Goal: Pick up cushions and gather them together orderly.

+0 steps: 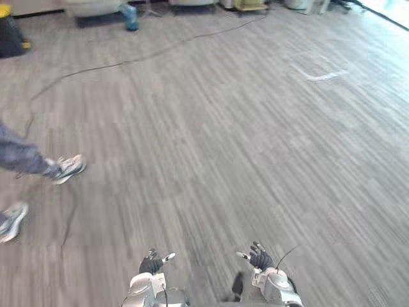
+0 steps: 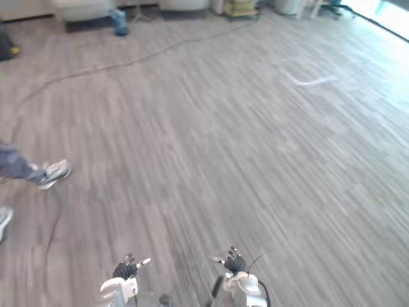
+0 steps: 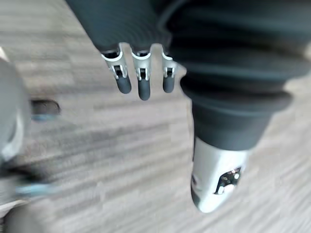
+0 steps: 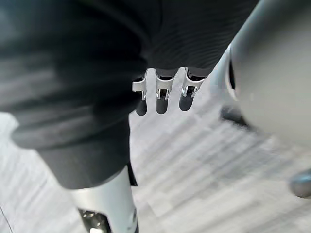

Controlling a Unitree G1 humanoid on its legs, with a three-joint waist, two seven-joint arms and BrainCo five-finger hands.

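My left hand (image 1: 152,263) hangs low at the bottom of the eye views, fingers relaxed and spread, with nothing in it. My right hand (image 1: 260,258) is beside it, a short way apart, also open and holding nothing. In the left wrist view, the left hand's fingers (image 3: 141,80) and thumb (image 3: 214,179) point straight down at bare grey plank floor. The right hand's fingers (image 4: 163,94) hang straight over the same floor in the right wrist view.
A person's two shoes (image 1: 67,167) (image 1: 11,220) are on the floor at the left. A thin cable (image 1: 147,57) runs across the far floor. At the back stand pale furniture (image 1: 96,6), a blue object (image 1: 129,17) and a black-and-yellow object (image 1: 9,32). A white scrap (image 1: 326,75) lies far right.
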